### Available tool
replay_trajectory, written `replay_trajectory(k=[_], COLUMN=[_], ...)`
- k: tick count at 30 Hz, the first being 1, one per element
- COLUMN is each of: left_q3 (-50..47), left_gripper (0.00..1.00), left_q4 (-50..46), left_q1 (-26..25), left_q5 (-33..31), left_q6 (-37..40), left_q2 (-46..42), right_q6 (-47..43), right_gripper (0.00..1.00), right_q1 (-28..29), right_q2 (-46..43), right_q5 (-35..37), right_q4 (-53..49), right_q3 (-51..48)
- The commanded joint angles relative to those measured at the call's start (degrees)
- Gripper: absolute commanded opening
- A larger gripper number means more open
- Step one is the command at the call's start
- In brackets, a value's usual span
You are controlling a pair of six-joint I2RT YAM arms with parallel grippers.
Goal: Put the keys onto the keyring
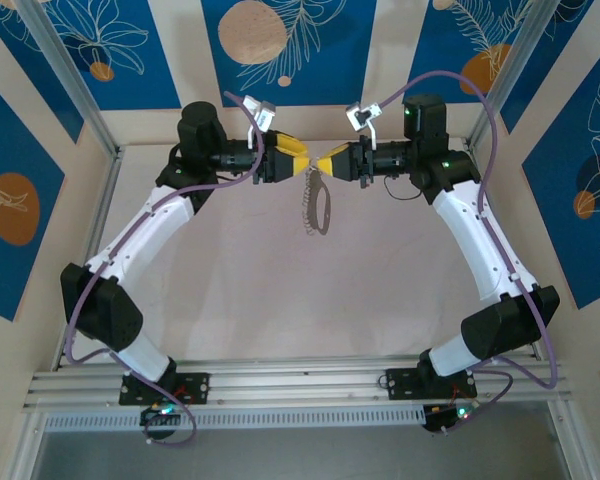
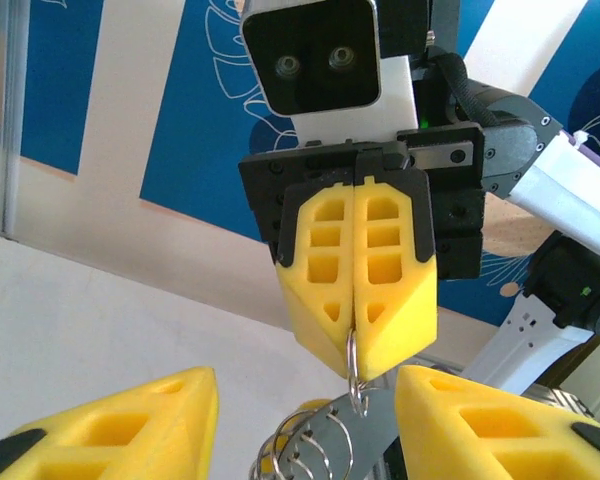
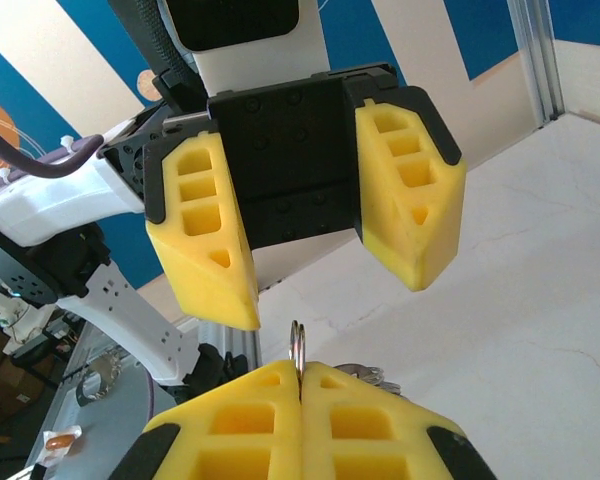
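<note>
Both grippers meet high above the table. My right gripper [image 1: 327,161] [image 2: 358,368] [image 3: 300,372] is shut on a small silver split ring [image 3: 298,342] [image 2: 354,388] at the top of the keyring [image 1: 319,205]. The keyring hangs below as a grey flat piece [image 2: 360,440] threaded with several wire loops. My left gripper [image 1: 298,158] [image 2: 305,400] [image 3: 330,300] faces it, open, with one finger on each side of the ring and not touching it. A small tan-yellow shape [image 2: 317,408], perhaps the key's head, peeks out behind the loops.
The pale table [image 1: 280,290] lies well below the hanging keyring. Metal frame posts [image 1: 75,85] and patterned blue walls close in the back and sides. The arm bases sit on the rail [image 1: 300,385] at the near edge.
</note>
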Motion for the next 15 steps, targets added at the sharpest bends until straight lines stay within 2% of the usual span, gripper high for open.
replay_trajectory(k=[1, 15], left_q3=[1.66, 0.92], left_gripper=[0.48, 0.39], left_q4=[3.54, 5.79], left_q1=[0.44, -0.61], left_q5=[2.57, 4.52], left_q6=[-1.67, -3.24], left_q2=[0.28, 1.16], right_q6=[-1.28, -0.76], right_gripper=[0.0, 0.0], right_q1=[0.58, 1.1], right_q2=[0.46, 0.82], right_q5=[-1.35, 0.13], right_q4=[-1.38, -0.72], right_q3=[2.39, 2.65])
